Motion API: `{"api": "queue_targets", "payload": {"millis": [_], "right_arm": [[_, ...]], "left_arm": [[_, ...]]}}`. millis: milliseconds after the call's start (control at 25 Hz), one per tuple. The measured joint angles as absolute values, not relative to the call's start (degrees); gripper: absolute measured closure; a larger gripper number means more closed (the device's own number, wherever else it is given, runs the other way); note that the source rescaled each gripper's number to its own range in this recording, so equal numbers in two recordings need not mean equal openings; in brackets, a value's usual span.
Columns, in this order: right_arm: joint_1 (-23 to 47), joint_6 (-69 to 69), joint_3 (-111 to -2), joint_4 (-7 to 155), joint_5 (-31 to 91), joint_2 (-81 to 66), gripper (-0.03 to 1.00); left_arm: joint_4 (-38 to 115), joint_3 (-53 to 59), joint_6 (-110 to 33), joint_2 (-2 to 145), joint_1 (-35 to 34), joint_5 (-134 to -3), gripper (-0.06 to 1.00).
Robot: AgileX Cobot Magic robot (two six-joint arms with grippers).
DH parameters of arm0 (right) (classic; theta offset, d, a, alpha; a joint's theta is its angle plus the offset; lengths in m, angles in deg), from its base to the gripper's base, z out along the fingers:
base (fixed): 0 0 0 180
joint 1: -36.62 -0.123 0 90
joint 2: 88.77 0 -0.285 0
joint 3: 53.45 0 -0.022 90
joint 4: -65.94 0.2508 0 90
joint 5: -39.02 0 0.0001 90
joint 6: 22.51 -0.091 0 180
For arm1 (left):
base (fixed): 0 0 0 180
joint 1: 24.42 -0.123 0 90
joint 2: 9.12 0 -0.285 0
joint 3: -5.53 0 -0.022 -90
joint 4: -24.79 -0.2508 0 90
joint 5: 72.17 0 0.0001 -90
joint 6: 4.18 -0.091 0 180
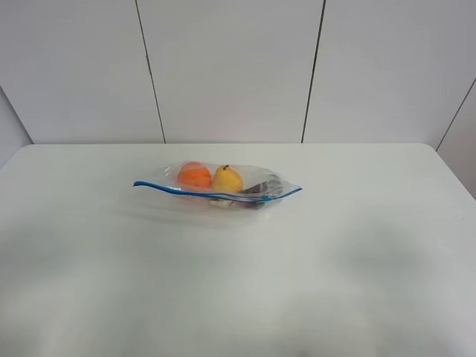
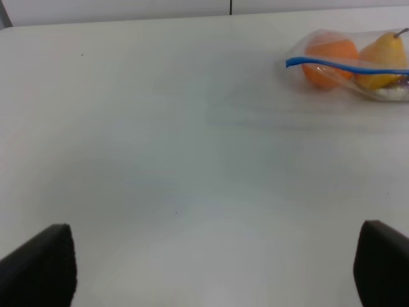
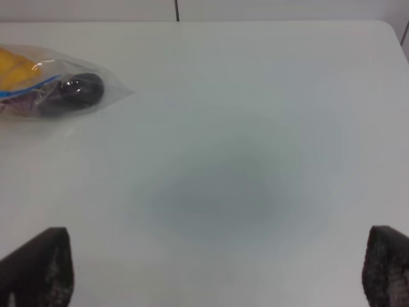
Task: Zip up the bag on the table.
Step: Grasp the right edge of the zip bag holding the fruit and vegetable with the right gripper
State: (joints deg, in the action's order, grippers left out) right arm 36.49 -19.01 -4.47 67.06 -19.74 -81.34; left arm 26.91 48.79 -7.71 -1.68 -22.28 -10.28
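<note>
The clear plastic bag [image 1: 245,195] lies near the middle of the white table [image 1: 238,290], its blue zipper strip [image 1: 160,187] running along the near side. An orange fruit [image 1: 194,175], a yellow pear [image 1: 227,179] and a dark round item [image 1: 262,186] show through it. The bag's orange end shows in the left wrist view [image 2: 332,80] and its dark-item end in the right wrist view [image 3: 105,96]. My left gripper [image 2: 214,268] is open and empty, well short of the bag. My right gripper [image 3: 217,268] is open and empty, also apart from it. Neither arm shows in the exterior view.
A white panelled wall [image 1: 230,67] stands behind the table's far edge. The table's right rear corner [image 3: 383,29] is rounded. Soft shadows lie on the tabletop in front of the bag.
</note>
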Motion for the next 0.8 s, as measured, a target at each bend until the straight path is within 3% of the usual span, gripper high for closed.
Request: {"api": "queue_targets", "payload": {"millis": [360,800], "right_arm": [[36.5,-19.9,-5.9,67.6,-19.4,-77.1,-0.03],[36.5,-21.6,-29.3,78.4,-16.7,-35.0,-0.03]], "left_arm": [[26.9,48.8,-7.7,-1.7,-22.3,-10.3,-0.06],[26.9,48.8,-7.7,-1.7,-22.3,-10.3,-0.06]]}}
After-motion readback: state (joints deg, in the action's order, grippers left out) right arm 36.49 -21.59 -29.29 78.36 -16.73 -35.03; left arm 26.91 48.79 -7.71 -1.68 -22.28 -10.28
